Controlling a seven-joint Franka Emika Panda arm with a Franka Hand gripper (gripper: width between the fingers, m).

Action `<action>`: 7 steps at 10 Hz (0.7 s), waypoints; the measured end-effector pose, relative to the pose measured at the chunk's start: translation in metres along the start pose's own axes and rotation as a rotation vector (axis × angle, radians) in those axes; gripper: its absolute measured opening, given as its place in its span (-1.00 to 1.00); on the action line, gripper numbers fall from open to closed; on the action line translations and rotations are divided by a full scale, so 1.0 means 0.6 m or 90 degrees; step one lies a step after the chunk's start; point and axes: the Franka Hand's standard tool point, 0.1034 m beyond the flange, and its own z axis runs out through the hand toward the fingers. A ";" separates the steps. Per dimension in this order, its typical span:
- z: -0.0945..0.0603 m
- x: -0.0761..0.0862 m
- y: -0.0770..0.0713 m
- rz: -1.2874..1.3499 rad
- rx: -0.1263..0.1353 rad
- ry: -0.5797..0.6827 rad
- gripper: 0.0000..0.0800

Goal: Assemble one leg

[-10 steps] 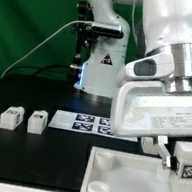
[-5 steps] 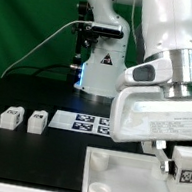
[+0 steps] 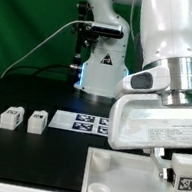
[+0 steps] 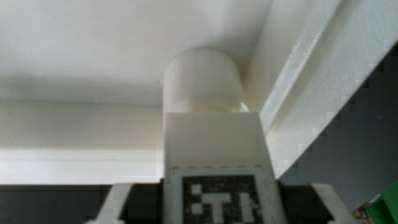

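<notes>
The dark counter [image 3: 15,141] fills the lower part of the exterior view, and the white arm [image 3: 175,36] reaches down over it on the exterior view's right. Below the arm, at the near edge, lies a large white moulded piece [image 3: 120,184] with a raised rim. The marker board [image 3: 87,123] lies flat on the counter behind it, near the robot's base. The gripper [image 3: 179,171] hangs low over the far right part of the moulded piece, its jaws narrowed and pinching the leg [image 3: 184,178]. The leg stands upright with its long axis vertical and its tag facing the exterior camera. Its lower end is hidden there in the moulded piece's round corner socket. The wrist view looks along the leg [image 4: 210,120] from the tag end. Its rounded far end points down into a corner of the moulded piece [image 4: 107,60], just beside the raised wall, though whether it touches the floor there cannot be told. That view shows the fingers on either side of the tag. Only the exterior view takes in the two loose legs, one [image 3: 11,118] just beside the other [image 3: 37,122], lying on the counter well apart from the gripper toward the exterior view's left.
</notes>
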 end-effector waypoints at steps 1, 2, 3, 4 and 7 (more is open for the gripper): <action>0.000 0.000 0.001 0.000 0.000 0.000 -0.06; 0.000 0.000 0.001 0.000 0.000 0.000 -0.06; 0.000 0.000 0.001 0.000 0.000 0.000 0.28; 0.000 0.000 0.001 0.000 0.000 0.000 0.51; 0.000 0.000 0.001 0.000 0.000 0.000 0.62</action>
